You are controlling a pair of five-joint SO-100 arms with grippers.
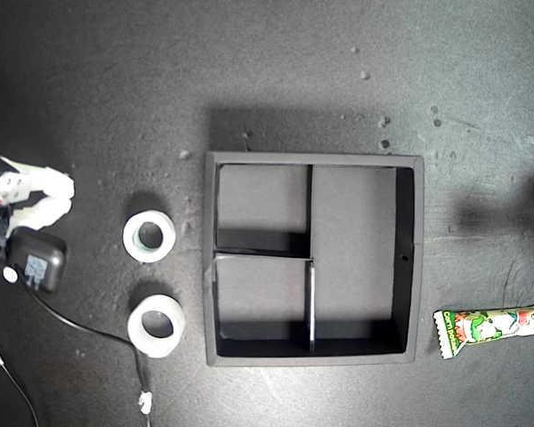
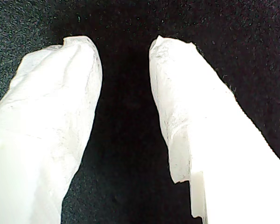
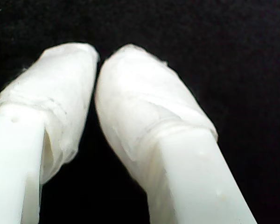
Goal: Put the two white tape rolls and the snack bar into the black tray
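**Tray empty, rolls and bar outside it**

While the square black shallow tray sits in the middle of the dark speckled surface, all three of its compartments are seen empty. Two small white ring-shaped tape rolls are laid flat on the surface off the tray's side toward the exterior view's left: the first tape roll farther up in that view, the second tape roll below it, both near the rim but apart from it and from each other. The long narrow snack bar in its green, white and red wrapper is found by the exterior view's right edge, clear of the tray and partly cut off. An arm with a black cable is seen at the exterior view's left edge; which arm it is cannot be told.

My first gripper is held spread over bare surface, nothing between its white-wrapped fingers. My second gripper is shown with fingertips nearly pressed together, nothing held.
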